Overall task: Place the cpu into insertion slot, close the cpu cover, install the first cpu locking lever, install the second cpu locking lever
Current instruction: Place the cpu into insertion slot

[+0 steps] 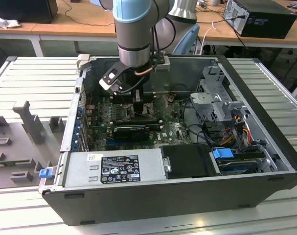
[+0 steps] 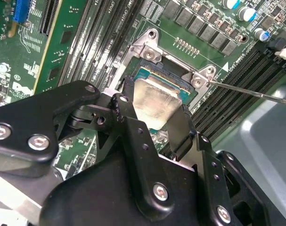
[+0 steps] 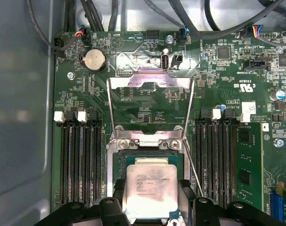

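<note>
On the exterior view's left, a grey moulded tray (image 1: 21, 132) lies on the slatted table (image 1: 35, 73), just beside the open computer case (image 1: 153, 200). Further along, the arm (image 1: 133, 29) reaches down into the case over the green motherboard (image 1: 102, 115), close to the case's back wall. Its jaws pinch the cpu (image 3: 150, 188) by two opposite edges (black tips press against both sides in both wrist views). The pale metal face points up, directly over the insertion slot (image 3: 147, 141). Whether the chip is fully seated I cannot tell. The cpu cover (image 3: 150, 77) stands swung open on the side of the slot away from the jaws. A thin wire locking lever (image 3: 192, 162) slants past one corner of the slot, and long black memory slots (image 3: 81, 160) flank the slot on both sides. Toward the exterior view's right, a metal drive cage (image 1: 219, 103) and a blue tab (image 1: 222, 153) sit inside the case.
</note>
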### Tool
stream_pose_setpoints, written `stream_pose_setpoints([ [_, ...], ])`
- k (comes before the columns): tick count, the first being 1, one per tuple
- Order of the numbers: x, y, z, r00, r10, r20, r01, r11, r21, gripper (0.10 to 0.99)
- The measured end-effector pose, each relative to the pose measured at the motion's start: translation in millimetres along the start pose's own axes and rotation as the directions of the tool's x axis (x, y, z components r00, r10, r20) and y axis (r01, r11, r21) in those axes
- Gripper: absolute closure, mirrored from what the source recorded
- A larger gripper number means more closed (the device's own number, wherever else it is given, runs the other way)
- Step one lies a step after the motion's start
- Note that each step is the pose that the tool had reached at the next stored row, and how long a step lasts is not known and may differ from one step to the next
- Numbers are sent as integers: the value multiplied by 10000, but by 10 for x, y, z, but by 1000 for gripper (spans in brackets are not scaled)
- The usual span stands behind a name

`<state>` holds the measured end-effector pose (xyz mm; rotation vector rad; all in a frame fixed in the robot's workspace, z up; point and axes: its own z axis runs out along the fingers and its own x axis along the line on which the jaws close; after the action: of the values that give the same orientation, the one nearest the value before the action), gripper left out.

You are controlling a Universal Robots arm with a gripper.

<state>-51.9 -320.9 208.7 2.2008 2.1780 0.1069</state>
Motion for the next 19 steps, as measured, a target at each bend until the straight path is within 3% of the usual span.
stream_pose_setpoints([
  [12,8,0,46,10000,0,0,0,10000,3,565],
  [14,8,1,47,10000,0,-1,0,10000,3,553],
  [15,8,1,47,10000,0,-4,0,10000,4,486],
  [19,16,2,50,10000,2,-46,-2,10000,3,486],
])
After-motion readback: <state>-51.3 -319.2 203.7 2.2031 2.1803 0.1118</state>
